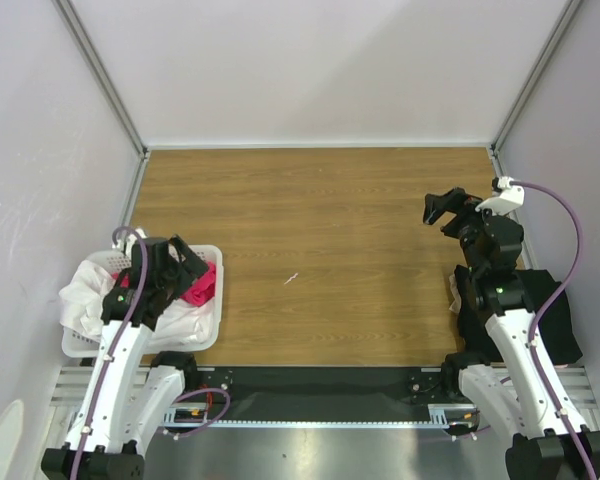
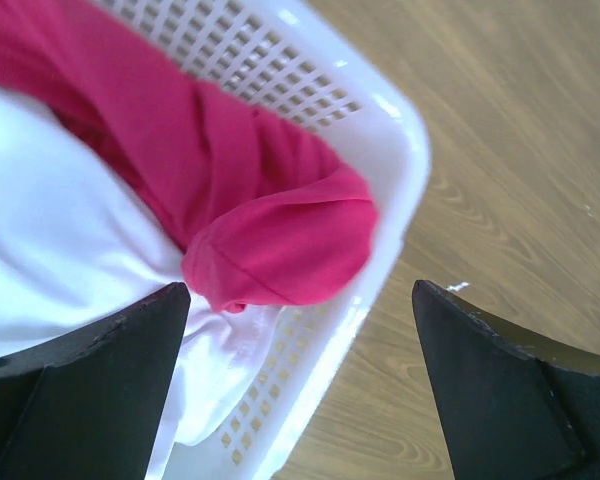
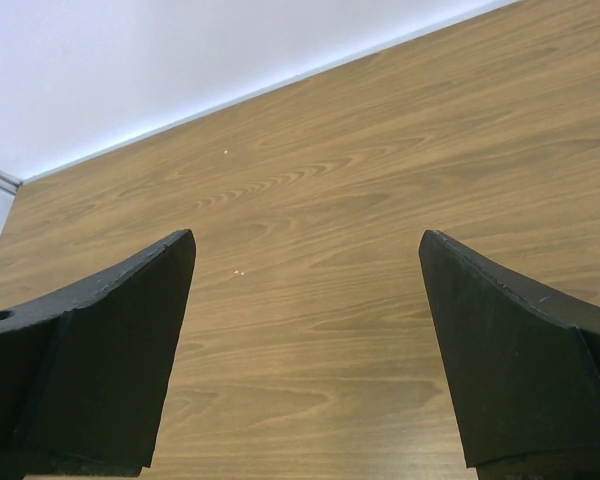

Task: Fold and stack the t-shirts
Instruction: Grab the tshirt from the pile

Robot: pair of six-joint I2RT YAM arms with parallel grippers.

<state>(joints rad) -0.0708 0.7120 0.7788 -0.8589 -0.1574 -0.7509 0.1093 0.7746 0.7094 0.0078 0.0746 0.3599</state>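
Note:
A crimson-pink t-shirt (image 1: 202, 285) (image 2: 250, 190) lies bunched on white t-shirts (image 1: 83, 292) (image 2: 60, 250) inside the white perforated basket (image 1: 140, 343) (image 2: 405, 150) at the near left. My left gripper (image 1: 172, 260) (image 2: 300, 290) hangs open just above the basket's right rim and the pink fabric, holding nothing. A black t-shirt (image 1: 565, 322) lies at the near right, partly hidden under the right arm. My right gripper (image 1: 445, 210) (image 3: 307, 240) is open above bare wood at the right, empty.
The wooden table (image 1: 320, 230) is bounded by grey walls at the back and on both sides. A small white speck (image 1: 292, 278) lies on the wood near the middle. A metal rail with the arm bases runs along the near edge.

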